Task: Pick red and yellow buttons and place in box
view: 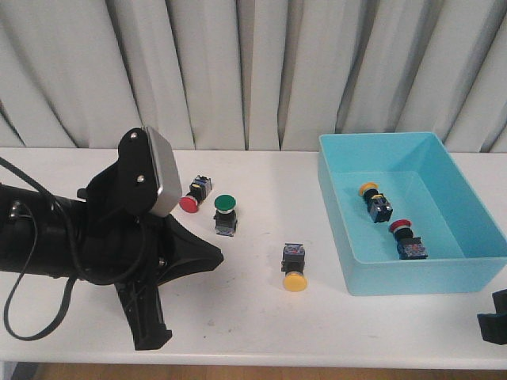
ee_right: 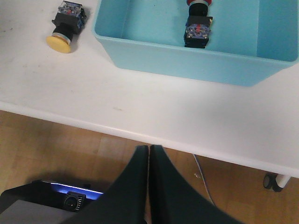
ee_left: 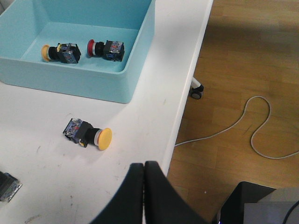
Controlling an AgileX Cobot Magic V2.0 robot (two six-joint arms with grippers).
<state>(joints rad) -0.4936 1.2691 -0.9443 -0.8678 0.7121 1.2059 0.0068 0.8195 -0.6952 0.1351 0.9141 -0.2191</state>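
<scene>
The turquoise box (view: 428, 275) stands at the table's right, with one yellow button (view: 372, 198) and one red button (view: 408, 237) lying in it. A second yellow button (view: 294, 269) lies on its side mid-table, left of the box. Farther back left lies another red button (view: 194, 196). My left gripper (ee_left: 144, 164) is shut and empty, hovering at the table's front edge short of the loose yellow button (ee_left: 88, 135). My right gripper (ee_right: 149, 147) is shut and empty, held off the front edge over the floor, below the box (ee_right: 196, 63).
A green-capped button (view: 225, 212) stands beside the red one on the table. Grey curtains hang behind. A cable (ee_left: 252, 130) and a caster wheel (ee_left: 196, 91) lie on the wooden floor past the table's front edge.
</scene>
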